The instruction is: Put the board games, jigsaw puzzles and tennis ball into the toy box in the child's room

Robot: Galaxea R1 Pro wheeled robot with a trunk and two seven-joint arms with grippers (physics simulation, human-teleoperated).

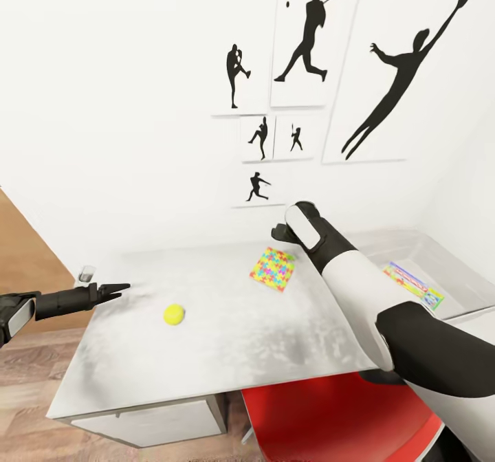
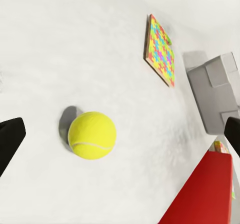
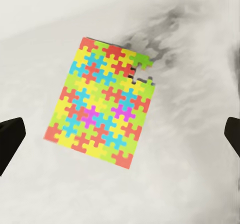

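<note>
Table (image 1: 227, 352), pale mottled top, standing against a white wall bearing black baseball silhouettes (image 1: 405, 77). Tennis ball (image 1: 174, 315) and jigsaw puzzle (image 1: 273, 268) lying on it, well apart. Toy box (image 1: 467, 276) sitting at the far right end. Left gripper (image 1: 113, 289) and right gripper (image 3: 120, 134) both hanging with fingers spread, grasping nothing.

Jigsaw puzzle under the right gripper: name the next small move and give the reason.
Probably lower the right gripper straight down onto the jigsaw puzzle. Its fingertips are spread wide and empty, and the puzzle lies flat on the table between them.
</note>
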